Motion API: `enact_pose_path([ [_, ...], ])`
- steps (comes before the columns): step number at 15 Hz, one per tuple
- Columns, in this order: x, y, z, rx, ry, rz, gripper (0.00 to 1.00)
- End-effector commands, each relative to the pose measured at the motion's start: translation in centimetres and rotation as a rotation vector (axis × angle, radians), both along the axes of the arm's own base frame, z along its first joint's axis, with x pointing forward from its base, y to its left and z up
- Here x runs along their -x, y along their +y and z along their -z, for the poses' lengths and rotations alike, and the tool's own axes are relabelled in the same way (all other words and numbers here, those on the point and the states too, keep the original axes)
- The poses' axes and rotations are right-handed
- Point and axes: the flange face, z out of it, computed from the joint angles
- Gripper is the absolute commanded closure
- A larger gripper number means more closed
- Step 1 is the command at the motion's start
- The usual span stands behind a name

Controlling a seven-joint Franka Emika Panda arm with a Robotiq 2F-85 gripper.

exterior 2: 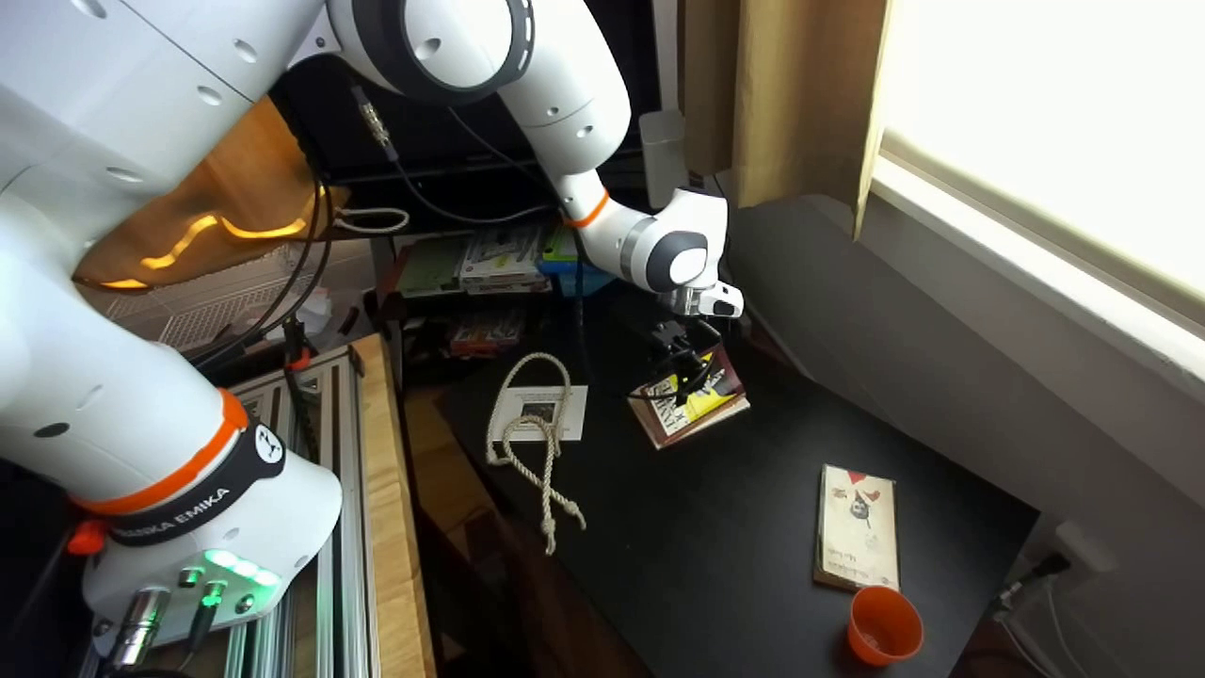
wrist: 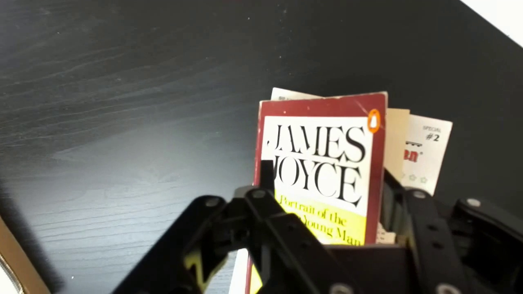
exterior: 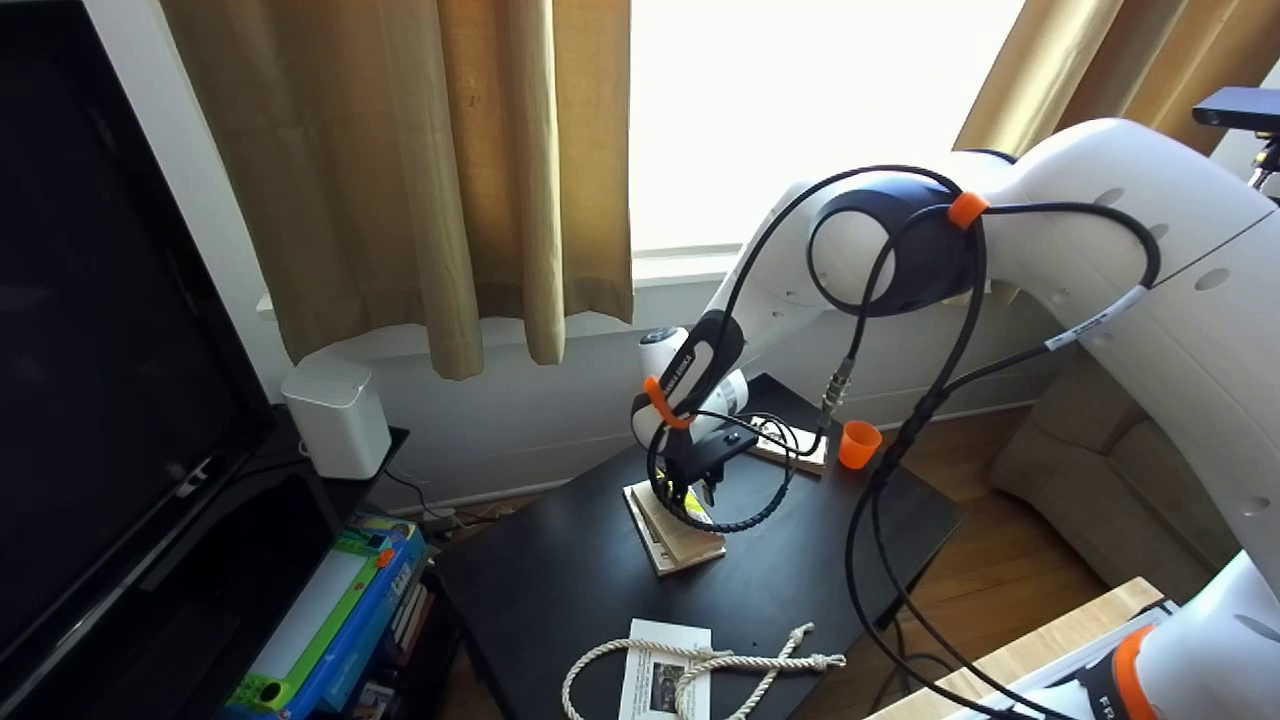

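Observation:
In the wrist view my gripper [wrist: 327,173] stands open above a stack of books, its two fingers well apart. The top one is a James Joyce paperback [wrist: 322,167] with a dark red border, white and yellow inside. One finger [wrist: 267,175] overlaps the cover's left side; the other sits by its right edge. Whether either touches the book cannot be told. Beneath it, paler books [wrist: 429,151] stick out at the right and top. The stack [exterior: 680,540] shows under the gripper in both exterior views, partly hidden by the gripper and cables.
The stack lies on a black table [exterior: 560,600]. White rope [exterior: 770,662] crosses a printed sheet [exterior 2: 570,414] on the same table. A pale book [exterior 2: 859,527] and an orange cup [exterior 2: 885,626] stand toward another corner. A wall and window sill [exterior 2: 1036,254] border the table.

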Motion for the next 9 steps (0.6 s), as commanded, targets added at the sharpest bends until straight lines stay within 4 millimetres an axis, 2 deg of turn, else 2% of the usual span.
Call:
enact_pose_path([
  [1, -0.4, 0.7, 0.0, -0.07, 0.002, 0.05, 0.08],
  [2, -0.5, 0.9, -0.2, -0.094, 0.001, 0.07, 0.02],
  [3, -0.7, 1.2, -0.7, -0.125, 0.002, 0.095, 0.0],
  [6, -1.6, 1.2, -1.9, -0.174, -0.039, 0.164, 0.0],
  [9, -2.6, -1.1, -3.6, -0.158, -0.12, 0.208, 0.0],
])
